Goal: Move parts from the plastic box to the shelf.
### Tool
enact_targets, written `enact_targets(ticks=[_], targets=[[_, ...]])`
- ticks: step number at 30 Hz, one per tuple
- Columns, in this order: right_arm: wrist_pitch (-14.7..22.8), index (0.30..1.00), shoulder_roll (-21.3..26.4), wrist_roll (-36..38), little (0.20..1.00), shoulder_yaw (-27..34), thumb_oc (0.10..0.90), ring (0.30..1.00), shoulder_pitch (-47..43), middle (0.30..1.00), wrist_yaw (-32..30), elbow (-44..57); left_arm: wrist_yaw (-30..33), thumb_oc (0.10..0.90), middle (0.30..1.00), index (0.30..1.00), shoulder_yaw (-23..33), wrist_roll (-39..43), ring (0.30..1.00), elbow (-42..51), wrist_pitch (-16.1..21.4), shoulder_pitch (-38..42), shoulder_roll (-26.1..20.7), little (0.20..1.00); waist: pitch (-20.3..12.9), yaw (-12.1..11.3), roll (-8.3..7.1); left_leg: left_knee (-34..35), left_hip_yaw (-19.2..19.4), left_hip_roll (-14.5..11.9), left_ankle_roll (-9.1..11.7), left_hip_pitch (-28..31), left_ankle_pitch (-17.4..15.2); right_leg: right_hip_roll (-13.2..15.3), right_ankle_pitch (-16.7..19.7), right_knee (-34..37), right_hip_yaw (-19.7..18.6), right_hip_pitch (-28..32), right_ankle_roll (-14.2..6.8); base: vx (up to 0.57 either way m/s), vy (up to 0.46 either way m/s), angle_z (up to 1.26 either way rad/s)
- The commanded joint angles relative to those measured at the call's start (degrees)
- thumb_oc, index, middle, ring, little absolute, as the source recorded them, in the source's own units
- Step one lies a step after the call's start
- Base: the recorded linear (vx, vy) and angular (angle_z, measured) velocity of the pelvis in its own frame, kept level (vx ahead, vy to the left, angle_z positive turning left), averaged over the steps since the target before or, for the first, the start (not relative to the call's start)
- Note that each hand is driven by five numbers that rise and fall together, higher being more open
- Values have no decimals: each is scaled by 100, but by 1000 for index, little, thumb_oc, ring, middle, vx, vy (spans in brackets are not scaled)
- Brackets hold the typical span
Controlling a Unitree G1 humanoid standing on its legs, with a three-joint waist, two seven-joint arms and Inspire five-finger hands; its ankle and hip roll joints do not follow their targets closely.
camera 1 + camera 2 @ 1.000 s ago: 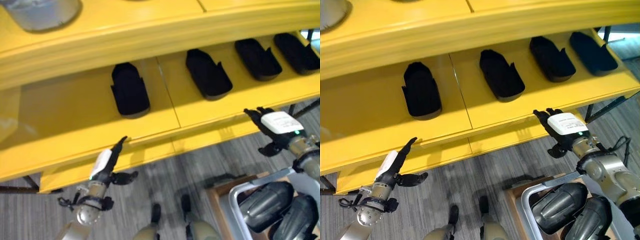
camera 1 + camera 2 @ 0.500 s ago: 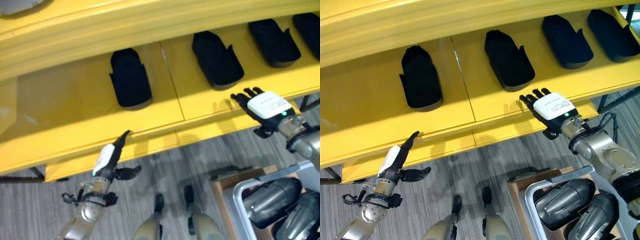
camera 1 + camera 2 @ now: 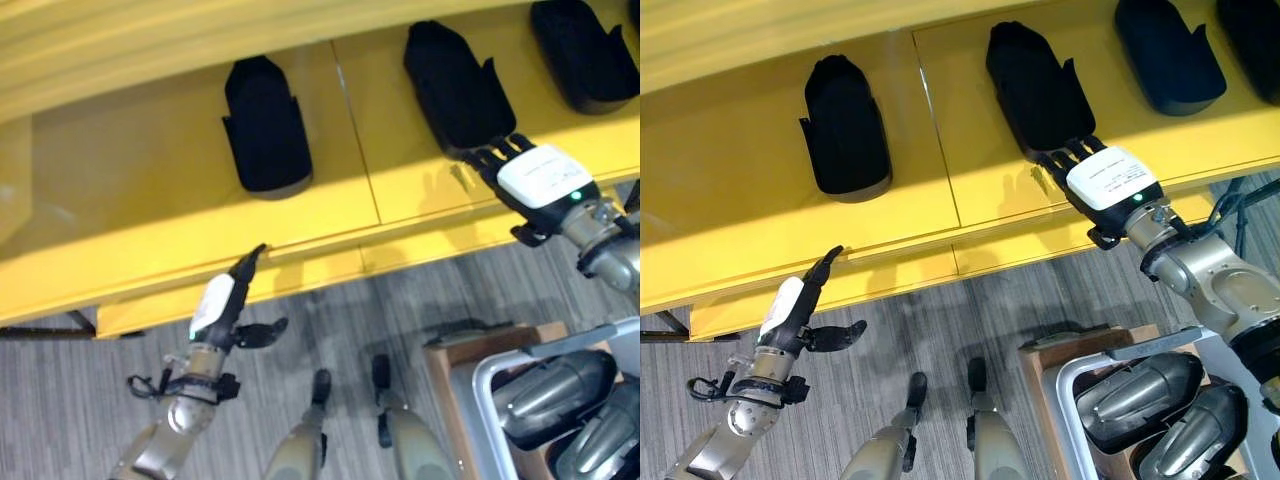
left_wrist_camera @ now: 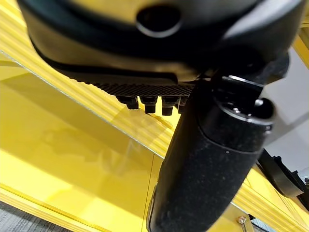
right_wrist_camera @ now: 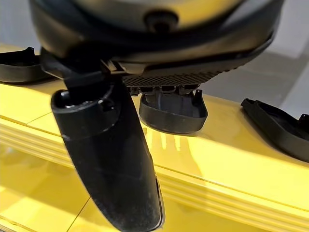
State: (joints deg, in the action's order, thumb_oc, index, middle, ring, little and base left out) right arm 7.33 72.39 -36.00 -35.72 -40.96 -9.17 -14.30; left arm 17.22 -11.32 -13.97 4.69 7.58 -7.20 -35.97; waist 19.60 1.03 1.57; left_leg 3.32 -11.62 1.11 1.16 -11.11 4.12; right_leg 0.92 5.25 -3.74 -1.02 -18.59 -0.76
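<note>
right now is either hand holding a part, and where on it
Nothing is held. The right hand reaches with straight fingers to the near end of a black part on the shelf; the left hand is open.

Head pair: I look steeply down; both eyes share the yellow shelf (image 3: 300, 215), the floor and the plastic box (image 3: 1065, 385) at near right.
Left wrist: very close behind my left hand (image 4: 212, 159), facing the shelf.
Right wrist: close behind my right hand (image 5: 108, 159), facing a black part (image 5: 171, 108) on the shelf.
</note>
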Motion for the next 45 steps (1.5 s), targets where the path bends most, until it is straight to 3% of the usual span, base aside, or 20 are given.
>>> enact_targets(ticks=[1, 20, 45], targets=[[-246, 1000, 447, 105, 1000, -157, 900, 1000, -694, 1000, -511, -152, 169, 900, 1000, 1000, 79, -52, 1000, 283, 243, 419, -215, 1000, -427, 67, -217, 168, -51, -54, 51, 331, -104, 181, -887, -1391, -184, -517, -166, 0, 0, 0], [-405, 1000, 27, 205, 1000, 205, 900, 1000, -536, 1000, -733, -569, 256, 900, 1000, 1000, 113, 2, 1000, 345, 289, 400, -87, 1000, -278, 40, -128, 168, -69, 11, 39, 261, -128, 206, -878, -1571, -231, -729, -182, -1, -2, 2], [-554, 1000, -239, 506, 1000, -337, 900, 1000, -1452, 1000, -852, -1385, 345, 900, 1000, 1000, 231, 119, 1000, 375, 297, 362, -128, 1000, -77, -111, -141, 168, -145, 49, 58, 47, -53, 228, -816, -1645, -170, -988, -186, 0, 0, 0]])
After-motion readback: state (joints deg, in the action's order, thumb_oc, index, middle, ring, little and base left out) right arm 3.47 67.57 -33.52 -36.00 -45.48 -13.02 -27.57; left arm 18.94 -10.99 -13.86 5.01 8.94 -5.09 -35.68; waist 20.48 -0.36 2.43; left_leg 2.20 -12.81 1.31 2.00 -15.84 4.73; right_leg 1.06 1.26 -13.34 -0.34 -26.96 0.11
